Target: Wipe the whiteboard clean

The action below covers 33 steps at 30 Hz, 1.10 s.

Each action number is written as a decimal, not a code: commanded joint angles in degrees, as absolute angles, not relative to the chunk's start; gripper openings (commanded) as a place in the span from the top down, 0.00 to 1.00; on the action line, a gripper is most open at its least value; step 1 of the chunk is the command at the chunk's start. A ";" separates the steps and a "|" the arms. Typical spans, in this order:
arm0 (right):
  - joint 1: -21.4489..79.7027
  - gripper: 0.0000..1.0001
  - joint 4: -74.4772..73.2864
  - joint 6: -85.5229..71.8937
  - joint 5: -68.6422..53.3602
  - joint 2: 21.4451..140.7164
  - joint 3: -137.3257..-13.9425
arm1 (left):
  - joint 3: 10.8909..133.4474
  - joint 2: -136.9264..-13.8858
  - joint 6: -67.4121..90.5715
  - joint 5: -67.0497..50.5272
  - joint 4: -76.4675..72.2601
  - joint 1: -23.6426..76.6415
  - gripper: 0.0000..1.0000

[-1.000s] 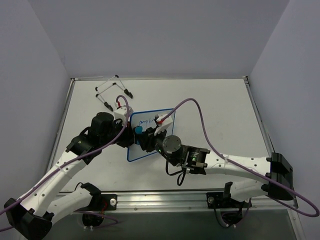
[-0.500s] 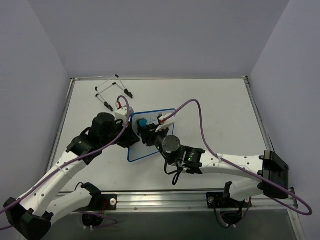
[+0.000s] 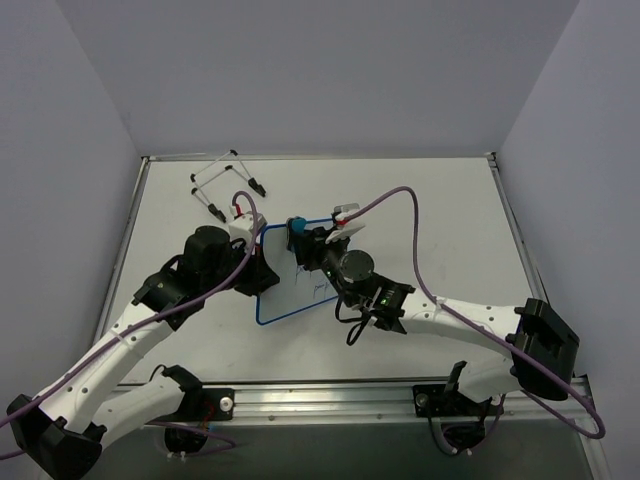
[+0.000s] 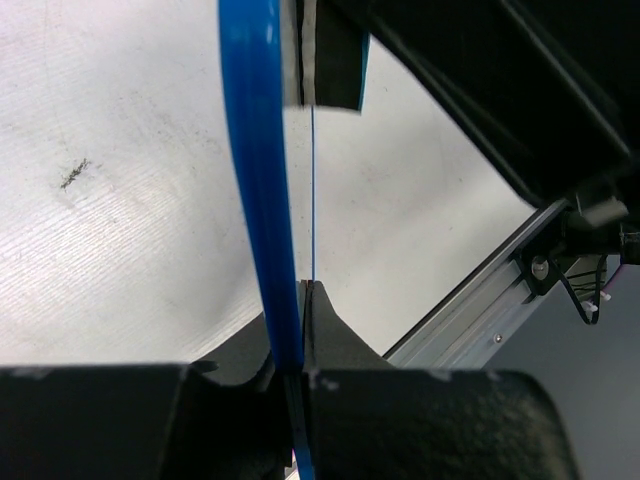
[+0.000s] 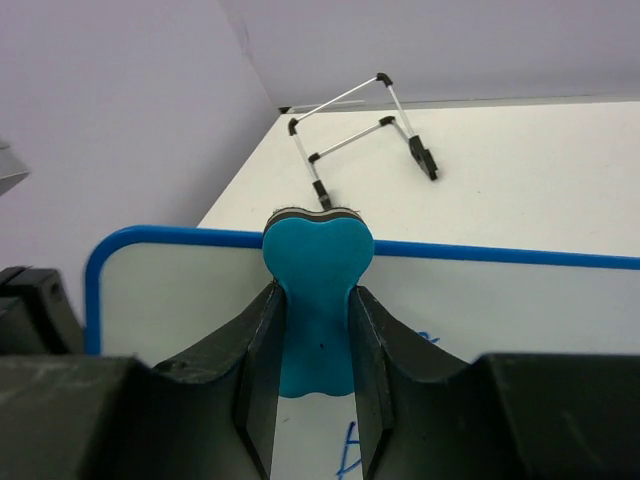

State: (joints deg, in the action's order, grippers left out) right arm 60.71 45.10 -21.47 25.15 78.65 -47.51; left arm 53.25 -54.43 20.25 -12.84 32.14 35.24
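The whiteboard (image 3: 283, 297) sits in the middle of the table (image 3: 430, 210). My left gripper (image 4: 300, 305) pinches its blue edge. My right gripper (image 5: 316, 310), squeezing the eraser (image 5: 318, 250), has slid up to the far edge. A few blue marks (image 5: 352, 455) are left to wipe.

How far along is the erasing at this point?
Done: the left claw is clamped on the frame of the whiteboard. The right claw grips the blue eraser, and the board around the eraser looks clean. In hand: the eraser sits at the board's far edge. Left: blue strokes in the middle of the board are not yet wiped.
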 commanded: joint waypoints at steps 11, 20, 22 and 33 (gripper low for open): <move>50.10 0.92 47.29 -25.32 19.69 75.67 -41.04 | 52.73 -53.96 17.32 -14.68 35.24 37.53 0.98; 59.49 0.92 49.92 -24.70 18.72 80.68 -48.42 | 52.65 -53.79 17.40 -14.68 35.25 37.44 0.98; 62.92 0.93 50.01 -24.35 18.72 81.91 -50.52 | 52.65 -53.79 17.31 -14.68 35.33 37.70 0.98; 60.31 0.93 45.09 -25.57 18.99 82.97 -50.90 | 52.65 -53.17 17.32 -14.33 35.33 38.23 0.98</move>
State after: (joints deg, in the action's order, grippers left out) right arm 63.37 47.09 -24.01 21.63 81.32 -50.70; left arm 53.21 -53.17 22.15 -8.80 33.21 36.21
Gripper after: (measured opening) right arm 0.253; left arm 0.099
